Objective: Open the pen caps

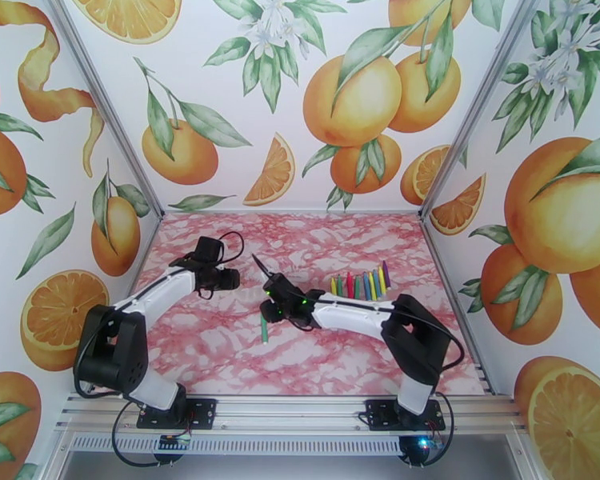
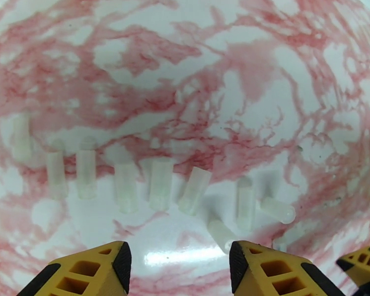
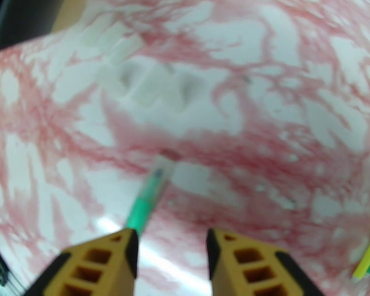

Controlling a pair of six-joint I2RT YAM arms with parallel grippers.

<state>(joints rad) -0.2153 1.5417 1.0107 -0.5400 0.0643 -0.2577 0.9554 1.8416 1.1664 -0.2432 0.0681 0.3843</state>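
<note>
Translucent pen caps [image 2: 160,183] lie in a loose row on the pink-marbled table [image 2: 185,55], just ahead of our left gripper [image 2: 180,255]. Its yellow fingers [image 2: 111,262] stand apart with nothing between them. We judge this to be the drop spot for pulled caps, kept away from the pens so the two do not mix. The coloured marker pens [image 1: 362,285] wait side by side, well apart on the right of the table. A green pen [image 3: 148,201] lies on the table, running out from one fingertip of our right gripper [image 3: 172,242], whose jaws are partly open and empty. We cannot tell whether that finger touches it. The pen's far end is pale and blurred, so we cannot say if it is capped.
</note>
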